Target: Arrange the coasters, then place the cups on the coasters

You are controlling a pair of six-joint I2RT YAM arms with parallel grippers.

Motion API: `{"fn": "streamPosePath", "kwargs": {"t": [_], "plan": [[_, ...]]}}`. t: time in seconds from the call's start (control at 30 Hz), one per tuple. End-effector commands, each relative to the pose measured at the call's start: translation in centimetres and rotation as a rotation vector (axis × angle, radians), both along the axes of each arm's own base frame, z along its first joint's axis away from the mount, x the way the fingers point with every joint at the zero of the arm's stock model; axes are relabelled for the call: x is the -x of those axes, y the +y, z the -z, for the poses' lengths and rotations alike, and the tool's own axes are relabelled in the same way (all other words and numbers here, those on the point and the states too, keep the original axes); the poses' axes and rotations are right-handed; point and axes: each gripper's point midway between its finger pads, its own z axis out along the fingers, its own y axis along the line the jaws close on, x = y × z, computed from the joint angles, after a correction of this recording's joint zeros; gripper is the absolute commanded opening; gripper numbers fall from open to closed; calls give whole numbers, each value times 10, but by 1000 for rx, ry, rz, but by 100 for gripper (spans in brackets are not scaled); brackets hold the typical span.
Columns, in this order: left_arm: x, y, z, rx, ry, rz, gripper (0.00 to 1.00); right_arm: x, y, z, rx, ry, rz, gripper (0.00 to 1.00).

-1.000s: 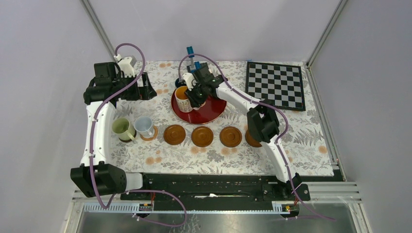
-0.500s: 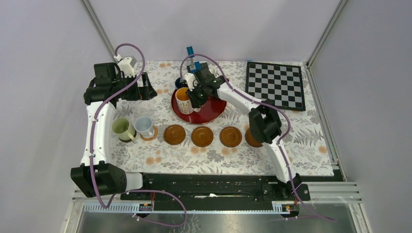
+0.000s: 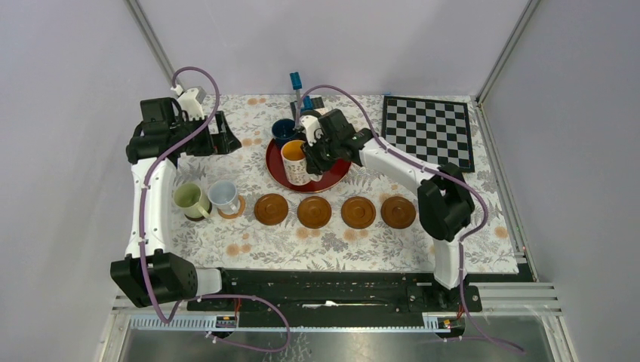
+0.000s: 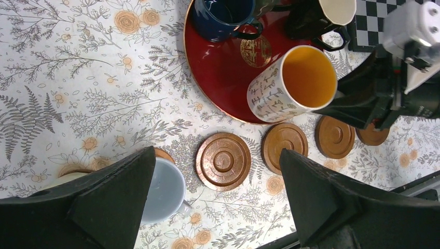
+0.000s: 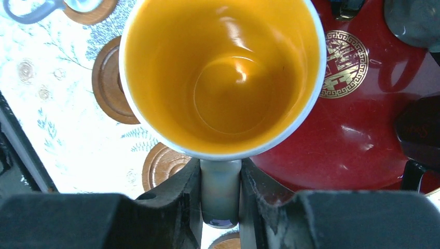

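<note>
- The patterned white cup (image 5: pixel 220 78), orange inside, is over the near rim of the red tray (image 5: pixel 353 135).
- The right claw (image 5: pixel 220 193) pinches its handle.
- Four bare coasters (image 3: pixel 314 212) lie in a row on the tabletop (image 3: pixel 483 226), just nearer.
- The left claw (image 4: pixel 217 161) hangs spread wide, holding nothing.

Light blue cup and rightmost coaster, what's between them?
Three empty coasters in a row separate the light blue cup from the rightmost coaster, shown in the top view.
</note>
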Motion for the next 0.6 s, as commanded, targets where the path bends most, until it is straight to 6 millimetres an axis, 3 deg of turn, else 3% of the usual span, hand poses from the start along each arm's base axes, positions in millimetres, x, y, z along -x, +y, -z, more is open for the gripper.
{"fn": "streamPosePath", "kwargs": {"t": [0.0,0.17,0.4,0.57], "plan": [[-5,0,-15,34,-60,-8,99,-2,30,-99,-276,-198,-15,0],[-6,3,-14,41,-56,-20,99,26,47,-107,-320,-289,-52,0],[-7,6,-13,67,-55,-31,99,68,64,-87,-258,-358,-47,0],[-5,7,-16,81,-59,-36,99,79,74,-83,-243,-394,20,0]]}}
